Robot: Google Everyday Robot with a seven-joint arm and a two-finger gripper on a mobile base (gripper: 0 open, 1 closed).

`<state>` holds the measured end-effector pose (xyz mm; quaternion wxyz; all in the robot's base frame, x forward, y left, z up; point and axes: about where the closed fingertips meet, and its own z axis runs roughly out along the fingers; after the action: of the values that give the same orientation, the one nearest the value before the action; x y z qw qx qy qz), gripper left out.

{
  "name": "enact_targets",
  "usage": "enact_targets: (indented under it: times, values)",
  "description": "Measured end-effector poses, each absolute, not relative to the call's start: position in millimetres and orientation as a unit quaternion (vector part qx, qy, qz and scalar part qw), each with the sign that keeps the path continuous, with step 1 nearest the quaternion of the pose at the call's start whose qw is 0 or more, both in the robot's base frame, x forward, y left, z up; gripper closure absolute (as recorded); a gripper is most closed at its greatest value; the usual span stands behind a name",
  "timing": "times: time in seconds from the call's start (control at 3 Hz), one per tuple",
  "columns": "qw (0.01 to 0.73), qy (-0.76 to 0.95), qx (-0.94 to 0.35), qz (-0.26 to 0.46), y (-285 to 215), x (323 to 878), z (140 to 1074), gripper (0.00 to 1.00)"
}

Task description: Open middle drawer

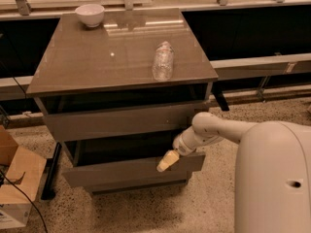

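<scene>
1. The gripper (166, 162) is seen low at the front right of the cabinet (97, 57), pressed against the upper edge of the middle drawer (121, 173). How far it is open, and whether anything is actually clasped, cannot be told.
2. The middle drawer is found second from the cabinet's top. Its front stands forward of the top drawer front (121, 123), and a dark gap is shown behind its upper edge, so it is judged to be partly open.
3. Contact is made only near the drawer's right end. If the pull is continued from there, the drawer could be skewed in its runners and jammed.
4. If only the lip is caught, it could be slipped off under a steeper or faster pull, and the drawer would be left short of fully open.
5. A bottle (163, 60) lies on its side on the cabinet's top, near the right edge. It could be set rolling by a jolt and dropped off that side.
6. A bowl (90, 14) at the cabinet's back left is judged less exposed.
</scene>
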<state>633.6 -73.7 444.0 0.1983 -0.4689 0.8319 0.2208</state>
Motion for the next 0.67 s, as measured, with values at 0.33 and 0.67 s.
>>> enact_targets:
  times: [0.33,0.67]
  values:
    - [0.138,0.837,-0.485,0.213,-84.7,625.0,435.5,0.0]
    - [0.089,0.839,-0.494,0.21,-95.6,606.9,429.0,0.18]
